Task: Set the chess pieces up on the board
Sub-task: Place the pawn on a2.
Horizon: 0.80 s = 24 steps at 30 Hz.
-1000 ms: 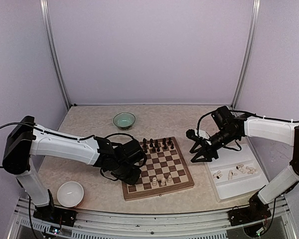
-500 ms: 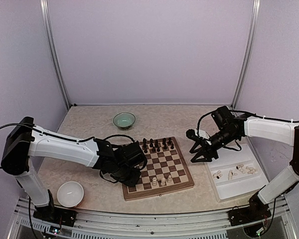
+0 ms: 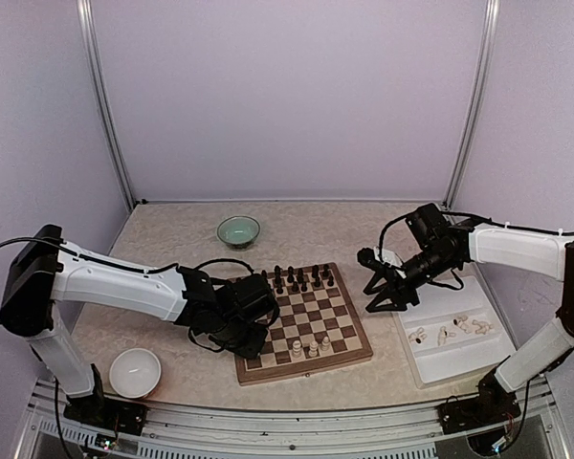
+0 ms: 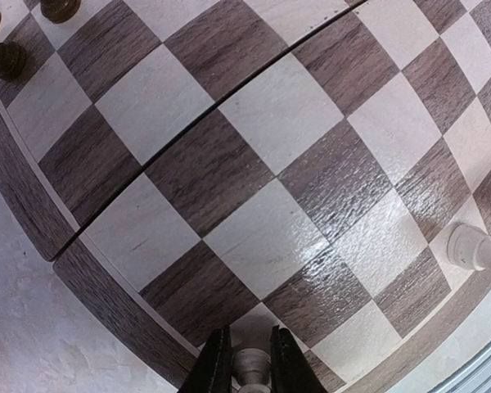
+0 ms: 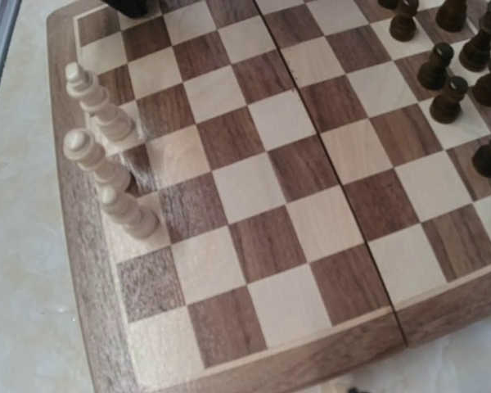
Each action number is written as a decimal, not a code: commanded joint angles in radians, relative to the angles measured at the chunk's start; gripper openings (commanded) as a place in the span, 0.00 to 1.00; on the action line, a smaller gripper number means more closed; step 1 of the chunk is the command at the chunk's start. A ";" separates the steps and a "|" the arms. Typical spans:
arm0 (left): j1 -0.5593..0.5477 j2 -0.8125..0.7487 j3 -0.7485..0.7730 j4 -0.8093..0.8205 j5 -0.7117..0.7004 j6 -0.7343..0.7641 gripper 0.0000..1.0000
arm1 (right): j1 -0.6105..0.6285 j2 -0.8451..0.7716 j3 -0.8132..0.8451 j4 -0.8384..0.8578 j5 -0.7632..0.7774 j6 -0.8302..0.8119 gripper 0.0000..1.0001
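Left end effector (image 4: 247,364) is shut narrow on one cream chess piece (image 4: 250,370), whose long axis runs along my fingers, over the board (image 4: 254,172) by its near left corner (this arm is nearer). Its top is cut off, so contact is unconfirmed. My right end effector (image 3: 387,298) hangs parted and empty beside the tray (image 3: 459,363) of loose cream pieces (image 3: 447,333).

The left arm is lying stretched low toward the board's (image 3: 316,311) near-left corner, the left end effector (image 4: 248,348) pinching a chess piece (image 4: 251,367); the right arm is hovering bent just beyond the board's right edge, the right end effector (image 3: 387,298) hanging with jaws spread
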 commanded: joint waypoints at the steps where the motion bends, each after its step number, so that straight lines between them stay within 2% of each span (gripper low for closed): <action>1: 0.009 0.011 -0.006 -0.018 -0.023 -0.009 0.21 | -0.008 0.003 -0.004 -0.006 -0.017 -0.011 0.52; 7: 0.007 -0.014 0.019 -0.035 -0.052 -0.013 0.28 | -0.007 0.002 0.008 -0.014 -0.031 -0.007 0.52; 12: 0.007 -0.061 0.168 -0.138 -0.179 0.027 0.33 | -0.018 -0.047 0.079 -0.061 0.018 0.008 0.52; 16: 0.005 -0.099 0.350 -0.169 -0.334 0.146 0.36 | -0.063 -0.092 0.146 -0.071 0.143 0.039 0.51; 19: 0.005 -0.137 0.433 -0.080 -0.418 0.300 0.41 | -0.135 -0.111 0.171 -0.040 0.191 0.109 0.52; 20: 0.006 -0.149 0.447 -0.036 -0.428 0.349 0.44 | -0.162 -0.117 0.179 -0.028 0.203 0.135 0.57; 22: 0.008 -0.185 0.450 0.088 -0.410 0.441 0.55 | -0.216 -0.133 0.198 -0.022 0.221 0.174 0.79; 23: 0.009 -0.206 0.443 0.151 -0.397 0.481 0.64 | -0.242 -0.145 0.203 -0.028 0.223 0.181 0.93; 24: 0.010 -0.220 0.424 0.222 -0.388 0.514 0.74 | -0.275 -0.156 0.205 -0.041 0.222 0.183 0.98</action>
